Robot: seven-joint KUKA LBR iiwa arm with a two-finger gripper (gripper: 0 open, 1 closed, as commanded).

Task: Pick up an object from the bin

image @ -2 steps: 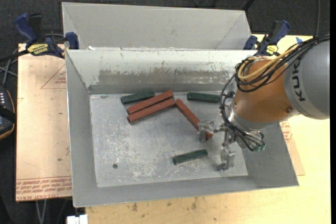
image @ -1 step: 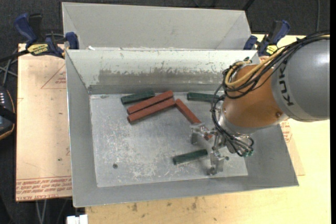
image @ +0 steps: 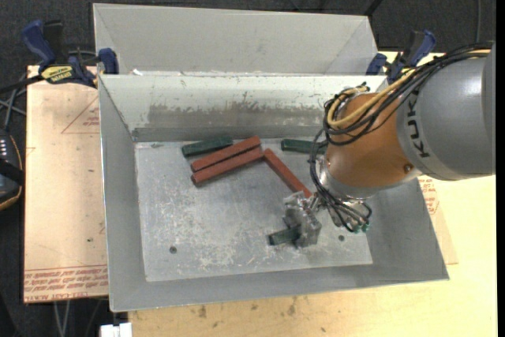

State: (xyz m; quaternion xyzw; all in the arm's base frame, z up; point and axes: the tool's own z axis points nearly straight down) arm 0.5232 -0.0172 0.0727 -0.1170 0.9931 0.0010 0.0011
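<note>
My gripper [image: 303, 226] is low in the bin's front right area, under the orange wrist cover. Its metal fingers stand over a small dark green block [image: 281, 237] lying on the bin floor. The block's left end sticks out from beneath the fingers. A long red-brown bar [image: 284, 172] runs diagonally from the bin's middle toward the gripper, its lower end hidden by the wrist.
Two red-brown bars [image: 227, 160] lie side by side at the back middle, with a dark green bar [image: 207, 146] next to them on the left. Another dark green piece [image: 297, 144] lies at the back right, partly behind the arm's cables.
</note>
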